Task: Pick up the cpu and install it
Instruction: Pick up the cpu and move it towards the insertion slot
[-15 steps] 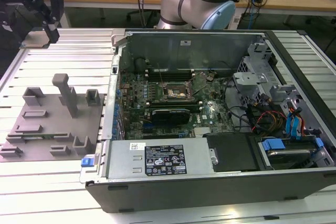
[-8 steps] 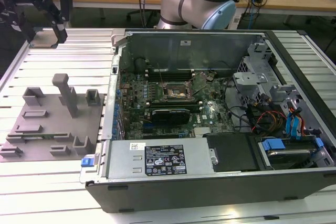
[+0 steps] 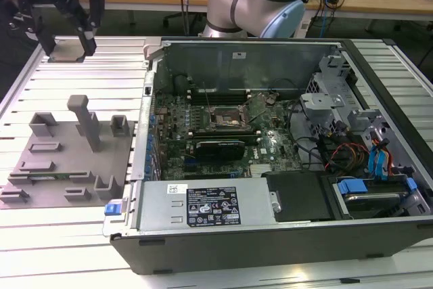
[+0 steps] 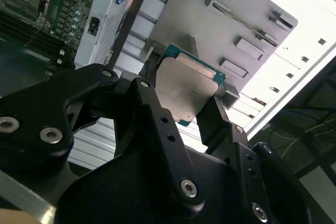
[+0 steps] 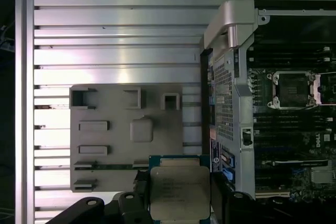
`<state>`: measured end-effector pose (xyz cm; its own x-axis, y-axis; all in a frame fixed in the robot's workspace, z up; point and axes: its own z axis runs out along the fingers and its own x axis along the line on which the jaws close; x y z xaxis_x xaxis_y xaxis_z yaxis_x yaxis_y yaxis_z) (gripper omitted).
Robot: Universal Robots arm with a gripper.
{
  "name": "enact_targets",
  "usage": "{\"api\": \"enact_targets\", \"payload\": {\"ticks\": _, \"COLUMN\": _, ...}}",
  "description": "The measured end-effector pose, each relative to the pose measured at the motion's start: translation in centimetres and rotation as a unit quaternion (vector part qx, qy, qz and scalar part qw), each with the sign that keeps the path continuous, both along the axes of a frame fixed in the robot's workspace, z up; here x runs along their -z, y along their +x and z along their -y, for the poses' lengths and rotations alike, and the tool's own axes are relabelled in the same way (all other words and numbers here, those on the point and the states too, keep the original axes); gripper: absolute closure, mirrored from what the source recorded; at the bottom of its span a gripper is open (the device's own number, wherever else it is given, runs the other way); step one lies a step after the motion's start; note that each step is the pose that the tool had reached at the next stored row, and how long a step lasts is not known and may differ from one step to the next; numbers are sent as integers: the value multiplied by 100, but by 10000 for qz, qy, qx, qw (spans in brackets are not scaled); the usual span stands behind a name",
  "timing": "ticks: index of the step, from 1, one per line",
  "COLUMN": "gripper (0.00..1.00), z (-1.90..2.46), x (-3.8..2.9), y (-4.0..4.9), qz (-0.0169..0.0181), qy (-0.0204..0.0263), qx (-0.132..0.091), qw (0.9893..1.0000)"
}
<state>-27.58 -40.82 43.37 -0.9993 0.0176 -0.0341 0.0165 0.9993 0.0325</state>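
Here, one gripper (image 3: 67, 47) hangs at the far end of the exterior view's left, above the slatted metal table (image 3: 40, 235). Its two black fingers (image 4: 210, 119) are pinched on one cpu (image 4: 186, 90), gripping it by two opposite edges. The chip is held off the surface, its silvery top facing both wrist cameras and a thin green rim showing around it (image 5: 178, 192).

Below the held chip lies one flat grey fixture plate (image 5: 121, 135). In the first wrist view it carries three open box-like brackets in a row, one square block (image 5: 140, 128) and several low slot-shaped holders. In the exterior view the block shows as a tall post (image 3: 84, 120).

Just to the exterior view's right of the plate (image 3: 67, 160) lies one open computer case (image 3: 270, 248), with one motherboard (image 3: 270, 143) inside and one square socket (image 3: 223, 118) near the board's middle. The socket frame (image 5: 291, 88) looks open, with a dark square inside it. One silver power supply (image 3: 203, 204) runs along the case's near side, and a tangle of cables fills its right end.

The case's upright left wall (image 3: 145, 120) stands between the plate and the board. A bare strip of table slats (image 5: 115, 35) lies beyond the plate's far edge, and the space above the socket is open.
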Motion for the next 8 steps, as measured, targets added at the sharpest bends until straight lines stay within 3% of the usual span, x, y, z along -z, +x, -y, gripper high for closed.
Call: {"api": "enact_targets", "payload": {"ticks": 8, "gripper": 45, "z": 0, "x": 0, "y": 120, "qz": 0, "qy": 0, "qx": 0, "qw": 10000}}
